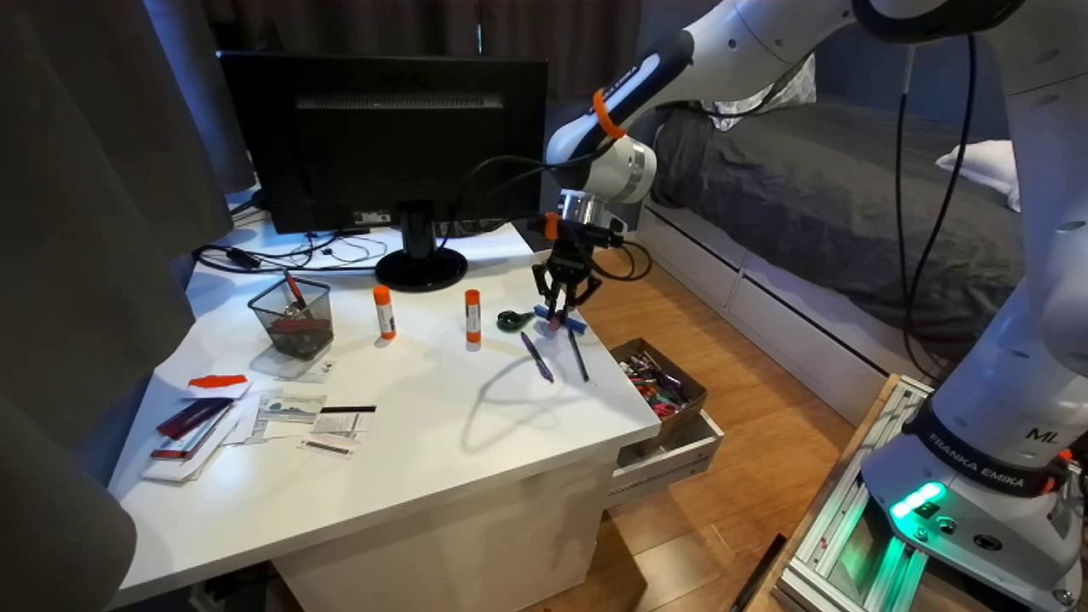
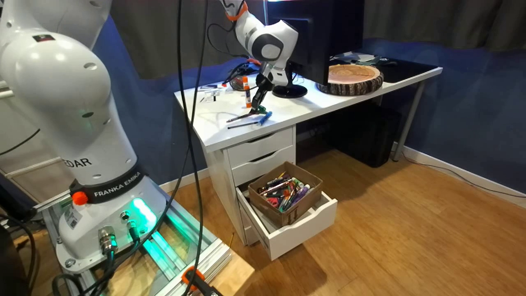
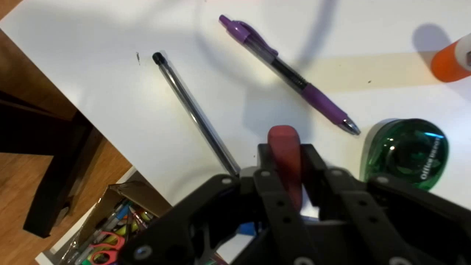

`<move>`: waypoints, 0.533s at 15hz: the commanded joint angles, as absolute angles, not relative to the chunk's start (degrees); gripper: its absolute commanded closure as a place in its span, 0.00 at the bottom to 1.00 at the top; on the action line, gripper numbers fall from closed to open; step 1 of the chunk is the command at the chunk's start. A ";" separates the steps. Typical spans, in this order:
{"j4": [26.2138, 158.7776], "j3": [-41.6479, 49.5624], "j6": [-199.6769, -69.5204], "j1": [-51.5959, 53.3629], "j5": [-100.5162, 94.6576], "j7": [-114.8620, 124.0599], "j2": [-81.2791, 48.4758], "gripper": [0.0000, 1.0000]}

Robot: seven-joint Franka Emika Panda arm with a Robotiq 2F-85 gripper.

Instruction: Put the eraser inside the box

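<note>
In both exterior views you can read FRANKA EMIKA on the black band (image 1: 977, 456) around the robot's base (image 1: 990, 537); on the white arm section (image 1: 999, 395) above it you make out ML in an exterior view, and in an exterior view EDAR on that same section (image 2: 98, 139). The wrist view gives you Office DEPOT on the rounded green item (image 3: 406, 152), while in an exterior view a wall of the cardboard box (image 2: 306, 204) shows you a dark printed sign like paired arrows. Print on the monitor sticker (image 1: 371, 218), the glue sticks (image 1: 473, 318) and the cards (image 1: 344, 421) is too small to read.
</note>
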State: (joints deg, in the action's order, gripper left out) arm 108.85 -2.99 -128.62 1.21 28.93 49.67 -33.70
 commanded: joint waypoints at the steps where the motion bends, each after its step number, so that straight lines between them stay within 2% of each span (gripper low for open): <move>1: 117.19 -2.74 -128.98 0.16 30.45 44.94 -23.80 0.94; 8: 129.46 3.95 -125.17 -3.87 29.22 42.65 -13.70 0.94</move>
